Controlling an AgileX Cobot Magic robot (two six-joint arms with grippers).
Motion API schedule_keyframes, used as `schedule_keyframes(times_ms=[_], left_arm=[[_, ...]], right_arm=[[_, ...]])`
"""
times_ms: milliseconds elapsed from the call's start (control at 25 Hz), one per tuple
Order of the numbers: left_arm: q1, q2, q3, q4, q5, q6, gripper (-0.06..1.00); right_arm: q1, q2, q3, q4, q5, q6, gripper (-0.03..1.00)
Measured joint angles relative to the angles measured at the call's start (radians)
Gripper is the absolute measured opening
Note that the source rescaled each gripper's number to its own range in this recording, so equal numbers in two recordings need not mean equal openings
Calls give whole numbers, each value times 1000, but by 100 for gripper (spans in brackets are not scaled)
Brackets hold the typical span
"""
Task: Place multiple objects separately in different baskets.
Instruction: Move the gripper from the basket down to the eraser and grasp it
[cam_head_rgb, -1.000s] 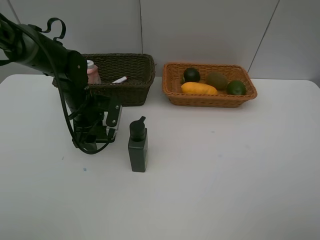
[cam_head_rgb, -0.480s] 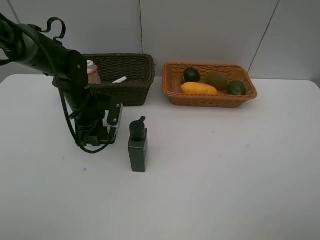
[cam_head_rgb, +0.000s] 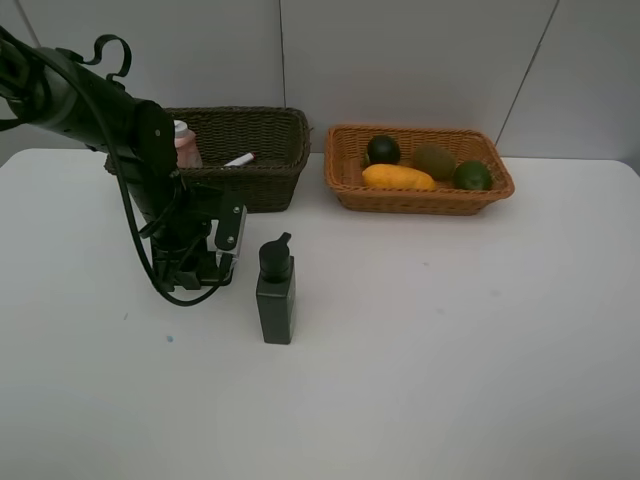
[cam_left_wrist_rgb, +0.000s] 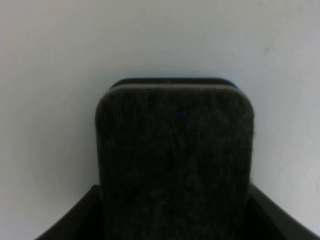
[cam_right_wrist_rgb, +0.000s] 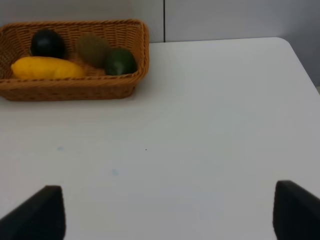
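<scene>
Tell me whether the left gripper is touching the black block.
Touching. In the left wrist view the flat black block sits wedged between the left gripper's fingers, filling the gap from side to side.

My right gripper (cam_right_wrist_rgb: 167, 212) hangs over a white table (cam_right_wrist_rgb: 210, 125) with its two dark fingertips (cam_right_wrist_rgb: 42, 212) spread wide at the near corners of my view and only bare tabletop between them. Well ahead and off to one side sits an orange-tan wicker basket (cam_right_wrist_rgb: 142, 55), close to the table's far edge by the grey wall. Inside it lie four fruits: a yellow mango (cam_right_wrist_rgb: 45, 68) along the near wall, a dark mangosteen (cam_right_wrist_rgb: 47, 43) just behind it, a brown kiwi (cam_right_wrist_rgb: 92, 47) beside that, and a green lime (cam_right_wrist_rgb: 120, 61) touching the kiwi, tucked into the basket's end corner.
</scene>
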Motion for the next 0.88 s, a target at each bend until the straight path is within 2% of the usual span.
schedule_keyframes(times_ms=[640, 880], left_arm=[[0, -21, 0, -59, 0, -2, 59], [0, -100, -26, -83, 1, -58, 59]], right_arm=[[0, 0, 0, 0, 0, 0, 100], [0, 0, 0, 0, 0, 0, 100]])
